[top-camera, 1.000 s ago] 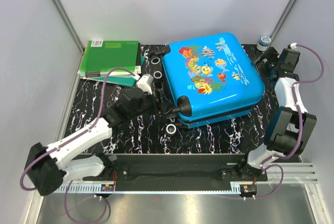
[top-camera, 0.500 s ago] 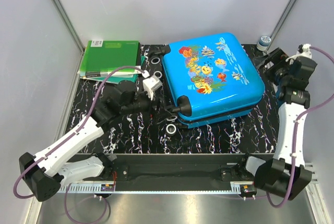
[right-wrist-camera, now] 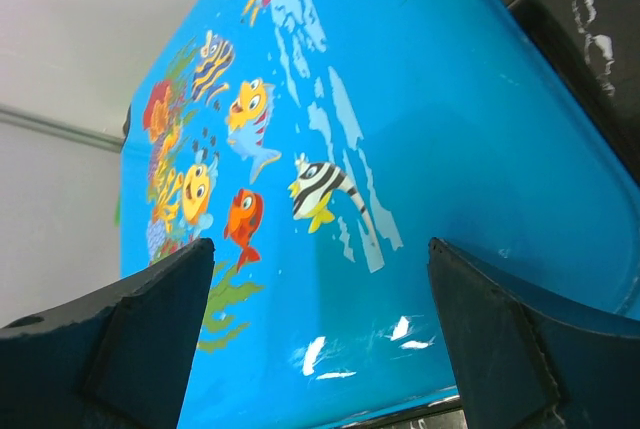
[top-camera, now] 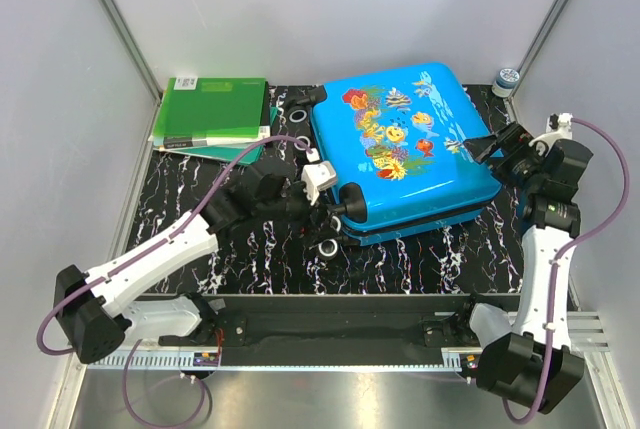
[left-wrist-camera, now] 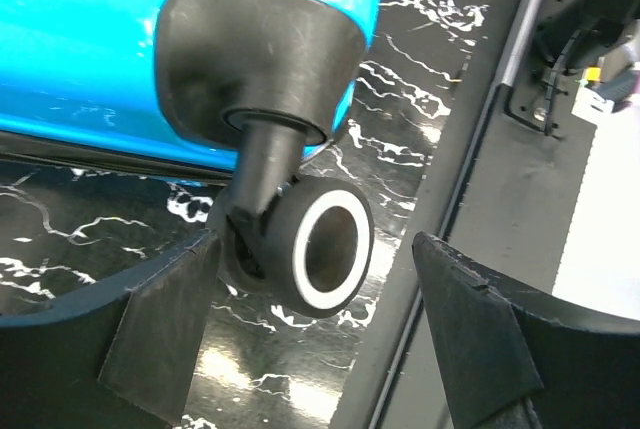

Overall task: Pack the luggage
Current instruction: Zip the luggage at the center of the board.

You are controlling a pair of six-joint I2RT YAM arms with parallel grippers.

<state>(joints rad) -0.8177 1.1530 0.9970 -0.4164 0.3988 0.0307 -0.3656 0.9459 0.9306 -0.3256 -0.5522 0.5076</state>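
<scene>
The luggage (top-camera: 405,154) lies flat and shut toward the far right corner of the counter (top-camera: 200,239), printed shell up, with green folders (top-camera: 210,114) at the far left corner and a small jar (top-camera: 507,77) beyond it at the far right corner. It looks stiff and glossy, so probably slippery. It is also far too broad for either hand to span, and likely the heaviest thing here. Better holds would be narrow parts: a wheel stem, the handle, or the seam lip along the near side, where the lid would have to be lifted before anything goes in. The left hand (left-wrist-camera: 316,249) is spread wide with a black wheel (left-wrist-camera: 330,244) between its fingers and gaps on both sides, holding nothing. The right hand (right-wrist-camera: 320,249) is also spread wide and holds nothing, poised at the luggage's right edge. Only the top view gives the whole layout and both arms. Only the left wrist view shows the gaps around the wheel, but every view shows the sheen on the shell.
</scene>
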